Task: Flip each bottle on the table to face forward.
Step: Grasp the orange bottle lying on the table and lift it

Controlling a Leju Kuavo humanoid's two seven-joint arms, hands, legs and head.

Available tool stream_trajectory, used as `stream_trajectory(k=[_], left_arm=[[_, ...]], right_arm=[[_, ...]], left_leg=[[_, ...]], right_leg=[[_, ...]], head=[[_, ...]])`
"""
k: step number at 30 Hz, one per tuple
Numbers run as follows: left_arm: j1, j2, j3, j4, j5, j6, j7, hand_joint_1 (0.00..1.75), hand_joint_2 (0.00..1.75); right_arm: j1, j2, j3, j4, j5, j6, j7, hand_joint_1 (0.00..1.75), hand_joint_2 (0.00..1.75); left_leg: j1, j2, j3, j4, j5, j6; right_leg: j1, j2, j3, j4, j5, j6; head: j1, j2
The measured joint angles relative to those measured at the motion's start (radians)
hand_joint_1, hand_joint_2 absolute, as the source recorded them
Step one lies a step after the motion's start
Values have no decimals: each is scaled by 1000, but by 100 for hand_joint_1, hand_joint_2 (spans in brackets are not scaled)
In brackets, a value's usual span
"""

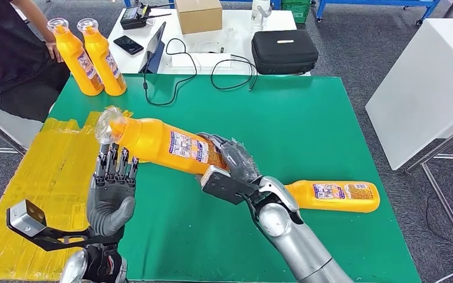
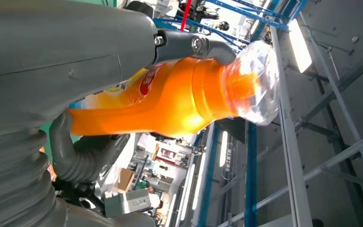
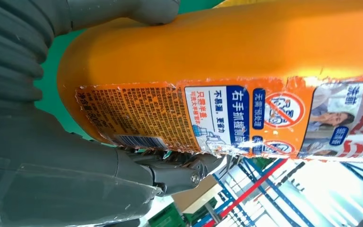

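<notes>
Green table mat (image 1: pixel 307 124) fills the centre of the head view, with a yellow taped sheet (image 1: pixel 41 177) along its left edge and grey carpet around. White desk (image 1: pixel 236 35) at the top of the frame carries a cardboard box (image 1: pixel 198 14), a black zip case (image 1: pixel 284 50), a phone (image 1: pixel 128 45) and looped black cables (image 1: pixel 183 71). Person in dark clothing (image 1: pixel 6 47) sits at upper left.

Containers: four orange bottles, all capped with clear dome lids; the opaque plastic hides any contents. Two standing bottles (image 1: pixel 91 56) are upright, side by side and touching, at the mat's upper left corner, caps up. Lying bottle (image 1: pixel 336 196) rests flat on the mat at lower right, long axis across the frame, label up; its cap end is hidden behind the right forearm.

Held bottle (image 1: pixel 165 144) is off the table at centre left, long axis tilted, clear cap (image 1: pixel 107 125) toward the upper left, base toward the lower right. Printed label faces up toward the head camera.

Right hand (image 1: pixel 231 165) grips the base end of the held bottle, thumb and fingers wrapped on opposite sides. Left hand (image 1: pixel 113 191) is raised beneath the neck; it is open and does not grip the bottle.
</notes>
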Motion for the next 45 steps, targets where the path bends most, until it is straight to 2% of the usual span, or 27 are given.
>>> stream_trajectory(k=[12, 23, 39, 43, 45], left_arm=[[0, -13, 53, 0, -25, 29, -5, 0, 175], [26, -26, 155, -7, -58, 61, -31, 0, 175], [65, -34, 208, -22, -69, 59, -47, 0, 175], [95, -35, 230, -43, -71, 72, -57, 175, 175], [109, -37, 240, -52, -66, 74, -58, 175, 175]], right_arm=[[-40, 79, 84, 109, -6, 0, 1, 175, 175], [-54, 216, 285, 180, -18, 47, -4, 175, 175], [-85, 244, 363, 238, -41, 44, -4, 175, 175], [-83, 246, 418, 243, -50, 42, 1, 175, 175], [-83, 246, 441, 247, -58, 35, 9, 175, 175]], left_leg=[[0, 0, -1, 0, 0, 0], [3, 1, -1, 0, -1, -1], [2, 2, -1, 0, -1, -1], [3, 2, -1, 0, -1, -2], [3, 2, -1, 0, -1, -2]], right_leg=[[0, 0, -1, 0, 0, 0], [3, 0, -2, 0, -1, -2], [2, 0, -2, 0, -1, -2], [2, 1, -3, 0, -1, -2], [2, 1, -3, 0, -1, -2]], head=[[0, 0], [0, 0], [0, 0], [0, 0], [0, 0]])
